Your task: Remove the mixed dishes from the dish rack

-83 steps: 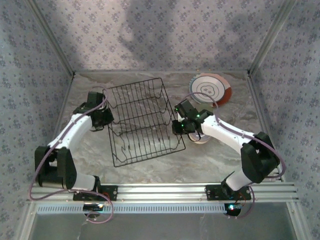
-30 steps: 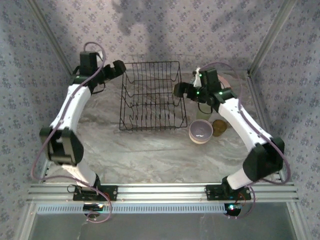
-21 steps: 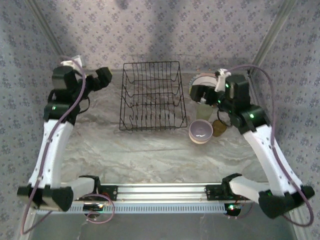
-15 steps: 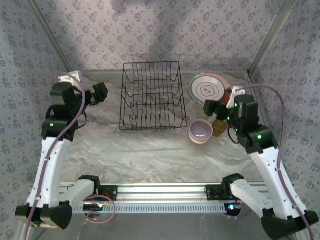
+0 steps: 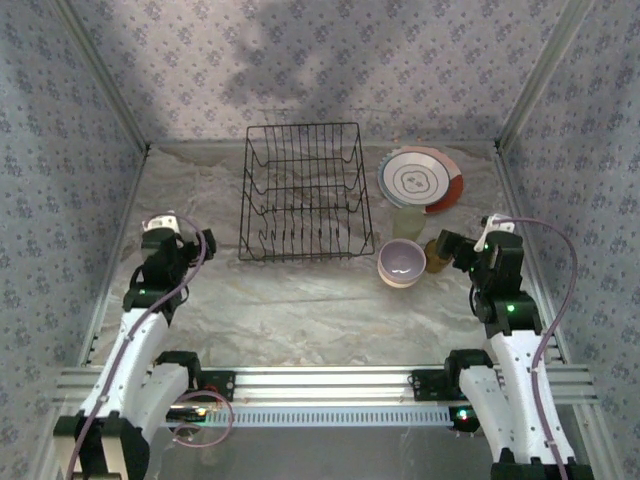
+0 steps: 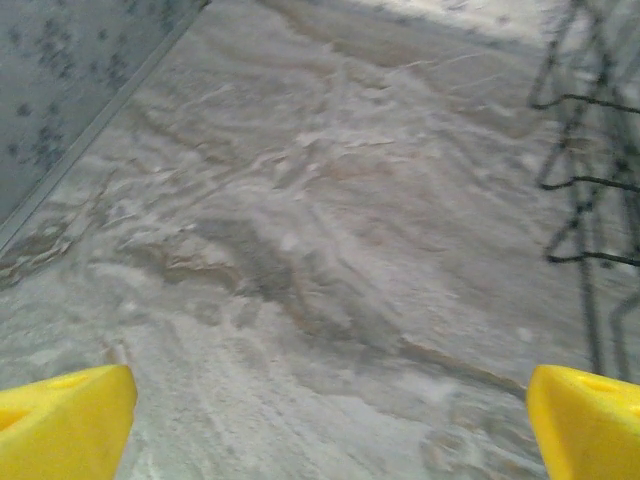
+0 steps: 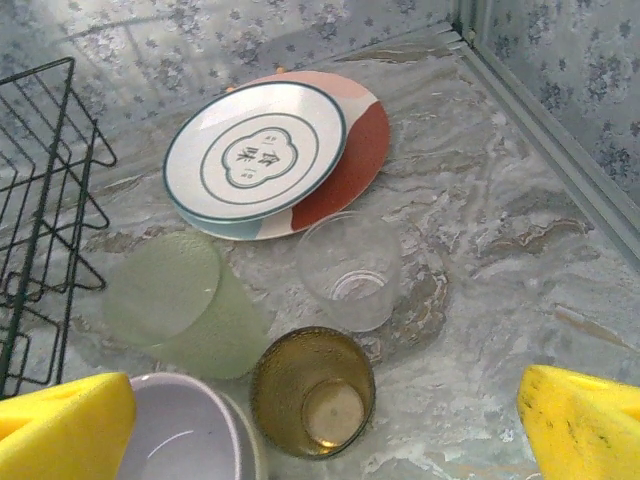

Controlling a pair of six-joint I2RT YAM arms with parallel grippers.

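The black wire dish rack (image 5: pixel 300 195) stands at the back centre with nothing in it; its edge also shows in the wrist views (image 6: pixel 590 150) (image 7: pixel 40 200). To its right lie stacked plates, a green-ringed white one (image 7: pixel 255 150) (image 5: pixel 415 178) on an orange-red one (image 7: pixel 350 160). In front of them are a pale green cup (image 7: pixel 180 300), a clear cup (image 7: pixel 350 270), an amber cup (image 7: pixel 312 390) (image 5: pixel 438 255) and a lavender bowl (image 7: pixel 185 435) (image 5: pixel 402 263). My left gripper (image 5: pixel 203 244) (image 6: pixel 325 430) is open over bare table left of the rack. My right gripper (image 5: pixel 450 245) (image 7: pixel 320 430) is open just near of the amber cup, holding nothing.
The marble table (image 5: pixel 300 310) is boxed in by patterned walls with metal corner posts (image 5: pixel 520 90). A wall edge (image 6: pixel 90 130) runs close on my left gripper's left, and another (image 7: pixel 560 130) to the right of the cups.
Both arms have pulled back from the rack's sides and risen. The rack, askew 2.8 s ago, has stood straight at the back for the last second. Both grippers stay open.
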